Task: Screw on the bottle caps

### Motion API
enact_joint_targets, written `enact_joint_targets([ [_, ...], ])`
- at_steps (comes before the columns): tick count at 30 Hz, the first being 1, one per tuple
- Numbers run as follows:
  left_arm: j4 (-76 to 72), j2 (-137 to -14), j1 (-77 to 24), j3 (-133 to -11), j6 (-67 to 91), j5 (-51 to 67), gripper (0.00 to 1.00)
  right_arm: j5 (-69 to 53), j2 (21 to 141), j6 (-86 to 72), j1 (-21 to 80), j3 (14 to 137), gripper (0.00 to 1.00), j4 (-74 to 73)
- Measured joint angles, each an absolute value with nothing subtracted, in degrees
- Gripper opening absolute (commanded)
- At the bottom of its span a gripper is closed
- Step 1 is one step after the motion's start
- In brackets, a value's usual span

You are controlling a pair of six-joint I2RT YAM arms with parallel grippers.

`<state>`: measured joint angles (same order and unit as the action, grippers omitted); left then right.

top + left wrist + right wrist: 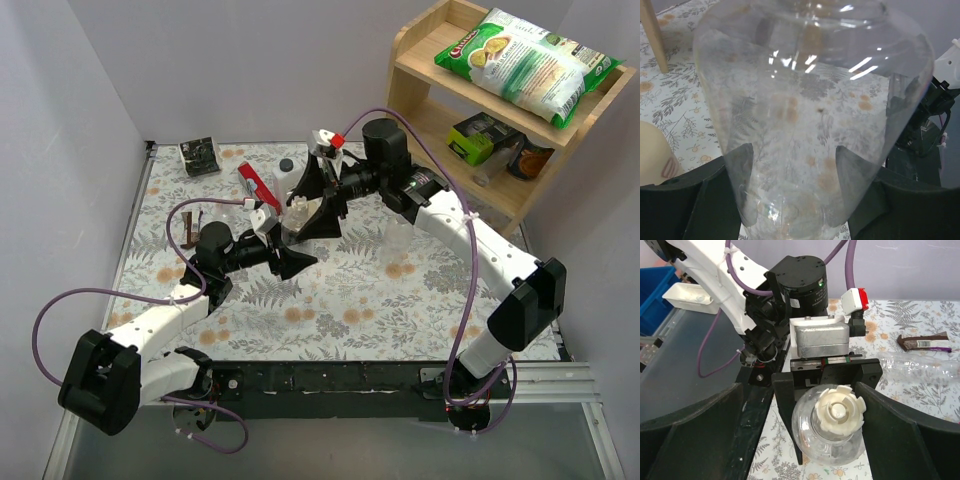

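the left gripper is clamped, flat black fingers partway closed on the smooth, clear, round-bellied bottle (glare streaks its wall). a pale, ribbed round cap sits on the neck. the right gripper stands wide apart either side of it, touching nothing. the bottle's long axis points cap-first at the right gripper, well left of the wooden shelf.
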<state>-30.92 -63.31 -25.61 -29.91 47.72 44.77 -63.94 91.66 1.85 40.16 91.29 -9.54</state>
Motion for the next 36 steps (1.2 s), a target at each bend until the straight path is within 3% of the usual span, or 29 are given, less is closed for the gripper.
enact_joint_targets([
  [18,-32.0,-61.4,-24.1,-28.7,49.2,40.6,0.0,-52.7,81.3,13.5,40.1,89.2,0.98,-26.2],
  [36,-29.9,-63.4,-24.3,-31.9,46.9,45.5,0.0,-61.8,93.6,-0.2,39.6,93.9,0.98,-9.6],
])
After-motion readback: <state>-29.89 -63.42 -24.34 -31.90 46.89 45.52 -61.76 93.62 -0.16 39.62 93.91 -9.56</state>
